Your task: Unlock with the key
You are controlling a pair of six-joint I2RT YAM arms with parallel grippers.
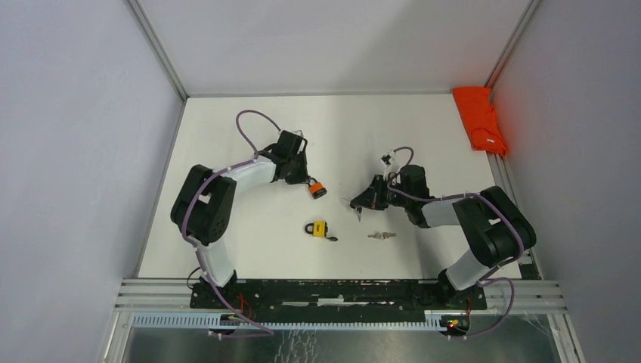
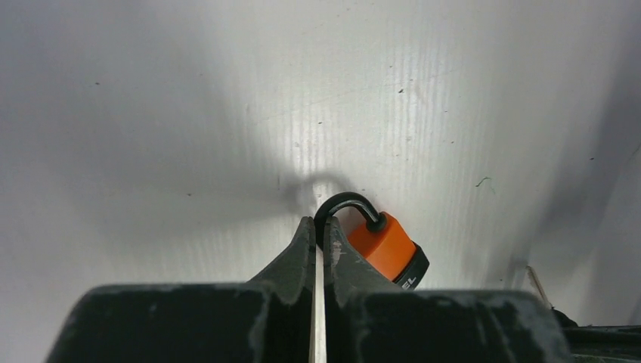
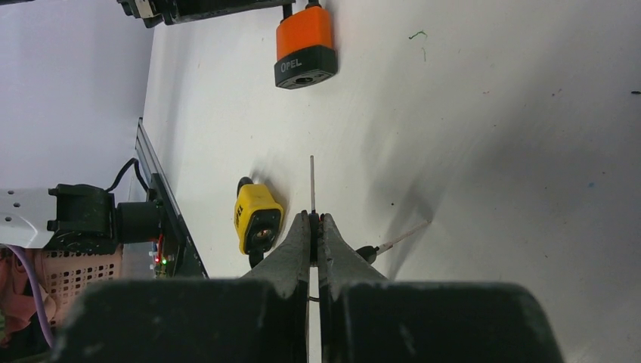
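Table: yellow padlock near orange padlock

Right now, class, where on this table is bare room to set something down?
Free: the far strip along the back wall, left of the orange cloth. Crowded: mid-table, around the orange padlock, yellow padlock and loose keys.

Left arm and right arm: black joints, white link covers, lilac cables; end effector fingers look scuffed, perhaps dusty.
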